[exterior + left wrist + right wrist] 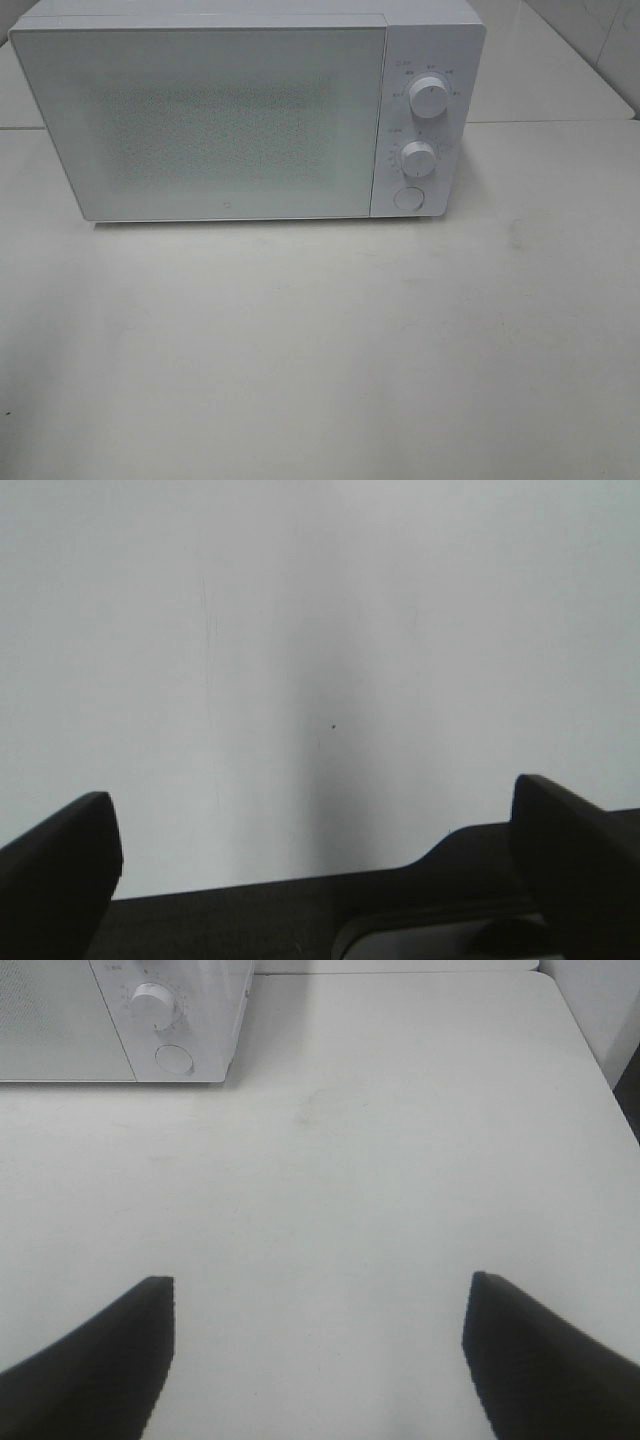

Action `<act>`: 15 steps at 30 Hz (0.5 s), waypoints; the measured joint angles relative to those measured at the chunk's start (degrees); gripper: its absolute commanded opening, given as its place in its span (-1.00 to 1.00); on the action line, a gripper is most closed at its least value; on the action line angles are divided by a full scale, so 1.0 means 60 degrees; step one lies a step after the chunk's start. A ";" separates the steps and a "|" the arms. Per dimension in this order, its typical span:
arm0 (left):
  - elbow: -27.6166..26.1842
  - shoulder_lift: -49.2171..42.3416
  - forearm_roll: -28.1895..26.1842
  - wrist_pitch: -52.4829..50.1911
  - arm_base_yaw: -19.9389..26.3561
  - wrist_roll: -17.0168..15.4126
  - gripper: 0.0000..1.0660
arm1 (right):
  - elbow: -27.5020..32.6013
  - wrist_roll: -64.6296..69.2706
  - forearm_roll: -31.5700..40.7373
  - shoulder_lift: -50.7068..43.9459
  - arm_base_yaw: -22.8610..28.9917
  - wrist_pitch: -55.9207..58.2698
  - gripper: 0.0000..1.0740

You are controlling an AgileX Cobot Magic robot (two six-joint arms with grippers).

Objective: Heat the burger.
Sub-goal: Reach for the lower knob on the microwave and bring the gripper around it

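Observation:
The burger is out of view in all frames. A white microwave (240, 110) stands at the back of the table with its door shut; its lower knob (418, 158) and round button (407, 198) are on its right panel. It also shows in the right wrist view (120, 1020). Neither arm appears in the exterior high view. My left gripper (315, 850) is open and empty over bare white table. My right gripper (318, 1350) is open and empty over the table, in front of and to the right of the microwave.
The white table (320, 350) stretches in front of the microwave. A second upper knob (428, 98) sits on the microwave panel. The table's right edge (600, 1050) shows in the right wrist view, with a wall beyond.

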 measured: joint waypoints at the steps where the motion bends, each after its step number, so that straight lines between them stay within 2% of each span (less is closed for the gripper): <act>1: 0.0000 0.0000 0.0000 0.0000 0.0000 0.0000 0.90 | 0.0000 0.0000 0.0000 0.0000 0.0000 0.0000 0.42; 5: 0.0000 -0.1423 0.0029 0.0019 0.0000 0.0019 0.90 | 0.0000 0.0000 0.0000 0.0000 0.0000 0.0000 0.42; 12: 0.0153 -0.2683 0.0267 -0.0086 0.0000 0.0019 0.90 | 0.0000 0.0000 0.0000 0.0000 0.0000 0.0000 0.42; 14: 0.0716 -0.3084 0.0382 -0.0439 0.0000 0.0019 0.90 | 0.0000 0.0000 0.0000 0.0000 0.0000 0.0000 0.42; 15: 0.0716 -0.3084 0.0382 -0.0439 0.0000 0.0019 0.90 | 0.0000 0.0000 0.0000 0.0000 0.0000 0.0000 0.42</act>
